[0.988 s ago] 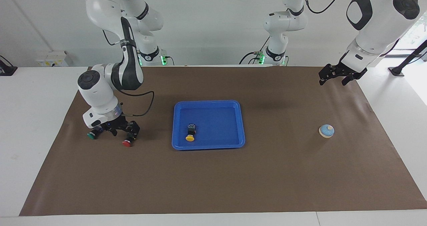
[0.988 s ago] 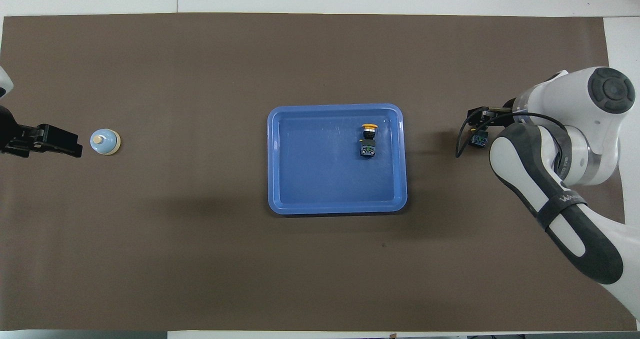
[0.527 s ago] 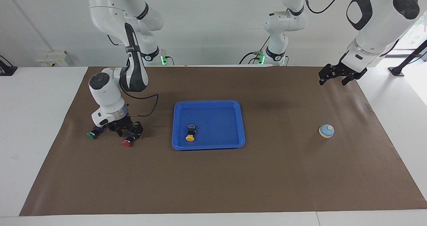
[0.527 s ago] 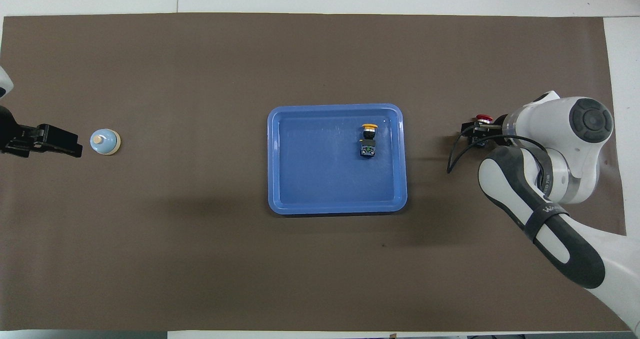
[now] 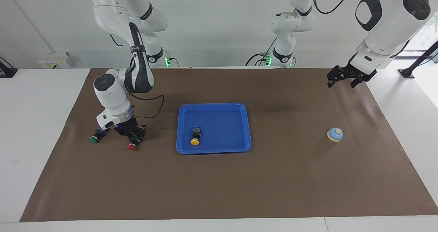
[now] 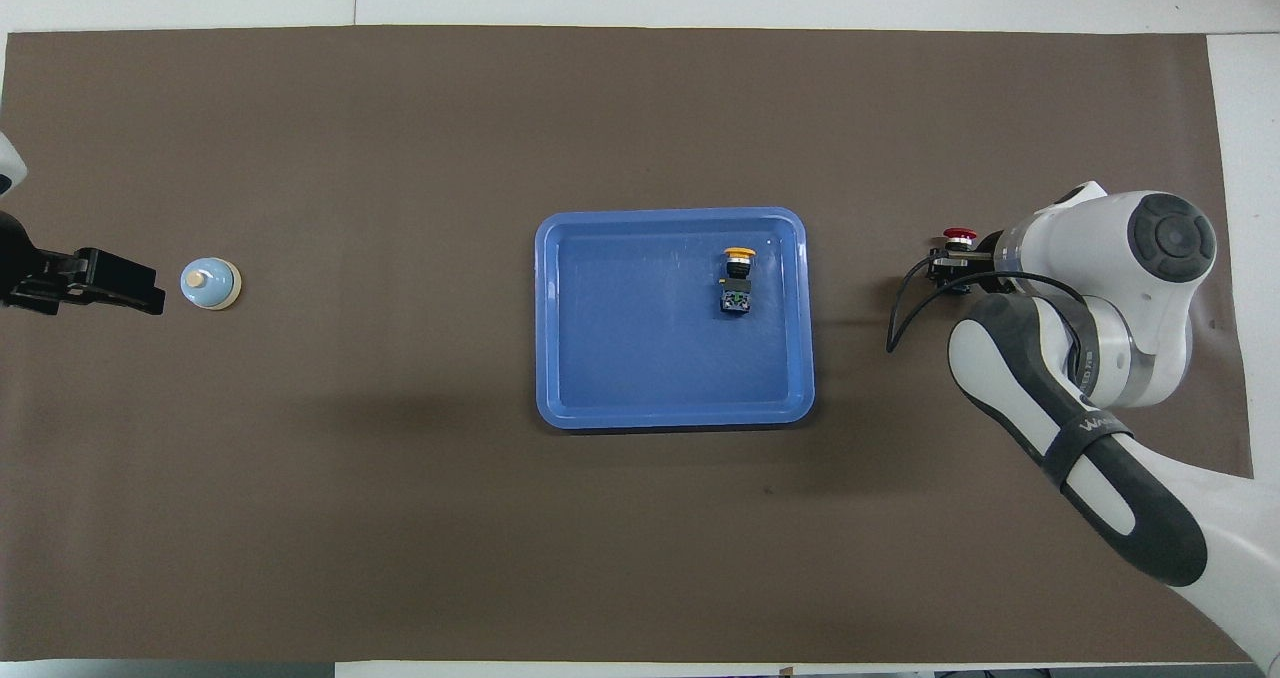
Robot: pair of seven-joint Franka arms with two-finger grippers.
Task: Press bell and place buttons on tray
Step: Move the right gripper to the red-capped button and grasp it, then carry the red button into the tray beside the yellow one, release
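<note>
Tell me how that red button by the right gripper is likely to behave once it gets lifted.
The red button lies on its side on the brown mat, with the right gripper shut on its black body, so it probably lifts stiffly. It looks small, likely light. Its round cap suggests that it may roll or tip if it is dropped onto the tray.

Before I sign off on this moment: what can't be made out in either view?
- Green button: hidden in the overhead view under the right arm's wrist; it shows only in the facing view.
- Red button: its black body is covered by the right gripper in both views; only the cap shows.
- Left gripper: in the overhead view the edge cuts off its arm.
- Bell: whether it has been pressed leaves no visible trace.
</note>
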